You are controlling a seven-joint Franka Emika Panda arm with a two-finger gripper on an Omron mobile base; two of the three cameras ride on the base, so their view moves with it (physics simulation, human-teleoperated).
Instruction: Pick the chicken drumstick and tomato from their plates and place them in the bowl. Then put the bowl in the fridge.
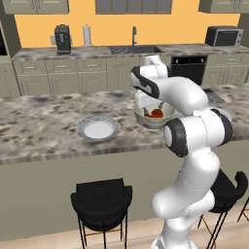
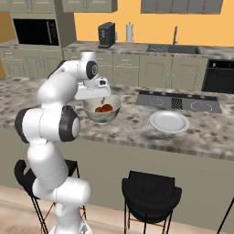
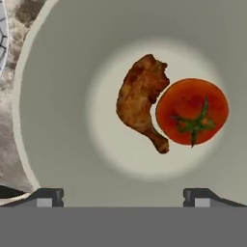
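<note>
Closest to my hand camera are the tool's [image 3: 123,197] two dark finger tips, set wide apart at the bottom of the view, both over the inside of the bowl. From here I cannot tell whether they are pressing on the rim or just standing beside it, so I won't call the grip either way.

Inside the bowl I see the chicken drumstick [image 3: 141,100] lying on the pale floor, its thin end pointing toward the tool. The tomato [image 3: 192,112] sits right against it, touching, green stem up.

From the left base view, the bowl [image 1: 152,116] appears set back from the near edge of the marbled desk [image 1: 44,121], directly under the hand, with the tomato [image 1: 157,113] showing red inside. One empty plate [image 1: 98,129] lies on the desk, well apart from the bowl.

In the right base view the bowl [image 2: 101,109] is again below the hand, and a second plate [image 2: 169,121] rests on the desk [image 2: 210,132] just in front of the cooktop [image 2: 178,101].
</note>
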